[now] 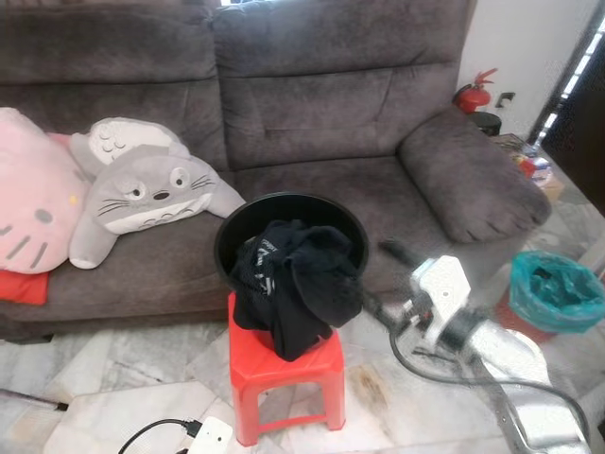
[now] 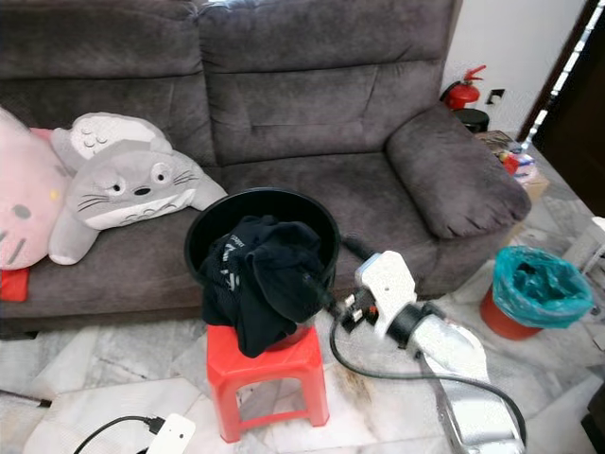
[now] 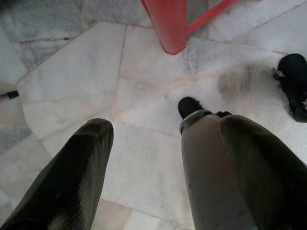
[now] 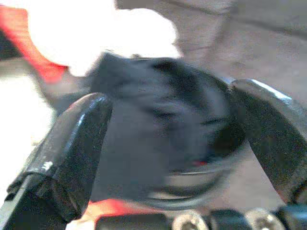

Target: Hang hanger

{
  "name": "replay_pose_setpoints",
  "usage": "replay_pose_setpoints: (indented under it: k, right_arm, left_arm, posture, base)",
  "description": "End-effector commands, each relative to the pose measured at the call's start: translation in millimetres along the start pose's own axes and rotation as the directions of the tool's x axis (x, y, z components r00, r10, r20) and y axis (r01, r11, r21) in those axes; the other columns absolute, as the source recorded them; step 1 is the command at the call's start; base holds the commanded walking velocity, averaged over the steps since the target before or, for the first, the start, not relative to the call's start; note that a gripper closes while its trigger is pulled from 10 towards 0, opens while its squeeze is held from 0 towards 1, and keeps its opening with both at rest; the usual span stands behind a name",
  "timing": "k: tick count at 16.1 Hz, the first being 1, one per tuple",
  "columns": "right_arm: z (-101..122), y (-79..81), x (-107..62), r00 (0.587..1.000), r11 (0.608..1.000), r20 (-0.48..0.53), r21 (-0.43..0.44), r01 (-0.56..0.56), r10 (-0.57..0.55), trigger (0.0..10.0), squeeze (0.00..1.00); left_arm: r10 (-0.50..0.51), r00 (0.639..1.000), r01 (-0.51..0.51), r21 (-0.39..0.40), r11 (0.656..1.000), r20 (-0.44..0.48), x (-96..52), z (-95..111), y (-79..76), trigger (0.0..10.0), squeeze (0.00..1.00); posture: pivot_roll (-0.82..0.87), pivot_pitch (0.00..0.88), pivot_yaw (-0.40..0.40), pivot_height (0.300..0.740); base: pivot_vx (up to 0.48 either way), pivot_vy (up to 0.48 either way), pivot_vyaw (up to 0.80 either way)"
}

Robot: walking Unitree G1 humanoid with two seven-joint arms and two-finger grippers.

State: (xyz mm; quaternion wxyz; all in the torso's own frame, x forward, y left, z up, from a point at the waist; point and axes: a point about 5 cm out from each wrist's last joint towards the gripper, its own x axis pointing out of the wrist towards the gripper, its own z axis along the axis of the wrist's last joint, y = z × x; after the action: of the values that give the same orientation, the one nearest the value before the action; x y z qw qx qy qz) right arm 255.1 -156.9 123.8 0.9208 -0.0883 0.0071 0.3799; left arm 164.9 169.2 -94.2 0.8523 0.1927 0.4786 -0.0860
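A black bucket [image 2: 262, 227] stands on a red stool [image 2: 269, 374] before the grey sofa [image 2: 312, 113]. Dark clothes [image 2: 255, 279] fill the bucket and drape over its front rim. The right gripper [image 2: 331, 274] is beside the bucket's right rim, fingers spread, clothes between them in the blurred wrist view. No hanger can be made out. The left gripper [image 3: 163, 163] hangs over the marble floor [image 3: 144, 81], fingers apart.

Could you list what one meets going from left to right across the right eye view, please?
Pink plush → grey plush → black bucket of dark clothes on the red stool → right gripper → green-lined bin.
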Motion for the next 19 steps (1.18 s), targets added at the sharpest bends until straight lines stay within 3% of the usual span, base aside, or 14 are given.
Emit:
replay_pose_setpoints:
  k: [1, 4, 6, 14, 19]
  right_arm:
    - [-3.4, 9.8, -2.9, 0.996, 0.996, -0.017, 0.029, -0.082, 0.082, 10.0, 0.00]
    - [-22.5, 2.3, -8.3, 0.993, 1.000, -0.114, -0.021, -0.021, 0.018, 10.0, 0.00]
    - [-30.2, -5.9, -9.4, 0.993, 0.999, -0.114, 0.020, 0.029, -0.027, 10.0, 0.00]
    - [-34.3, -6.8, 6.9, 0.993, 0.992, -0.075, 0.093, -0.083, 0.090, 10.0, 0.00]
    - [-44.2, -22.4, 8.4, 0.993, 0.996, -0.110, 0.083, -0.036, 0.045, 10.0, 0.00]
  left_arm:
    - [0.007, 1.000, -0.007, 0.004, 1.000, -0.010, -0.7, -4.6, 1.2, 10.0, 0.00]
    - [0.003, 1.000, -0.003, 0.011, 1.000, -0.011, -0.7, -4.9, 1.4, 10.0, 0.00]
    - [0.001, 1.000, -0.001, 0.014, 1.000, -0.009, -0.7, -4.7, 1.5, 10.0, 0.00]
    - [0.021, 1.000, -0.021, 0.001, 1.000, -0.008, -0.6, -4.0, 2.2, 10.0, 0.00]
    - [0.021, 1.000, -0.021, 0.005, 1.000, -0.011, -0.6, -4.0, 2.7, 10.0, 0.00]
  posture:
    - [-0.22, 0.000, 0.018, 0.740]
    - [-0.22, 0.000, 0.021, 0.740]
    - [-0.22, 0.000, 0.022, 0.740]
    - [-0.21, 0.000, 0.018, 0.740]
    - [-0.21, 0.000, 0.020, 0.740]
  base:
    - [0.000, 0.000, 0.00]
    - [0.000, 0.000, 0.00]
    - [0.000, 0.000, 0.00]
    - [0.000, 0.000, 0.00]
    - [0.000, 0.000, 0.00]
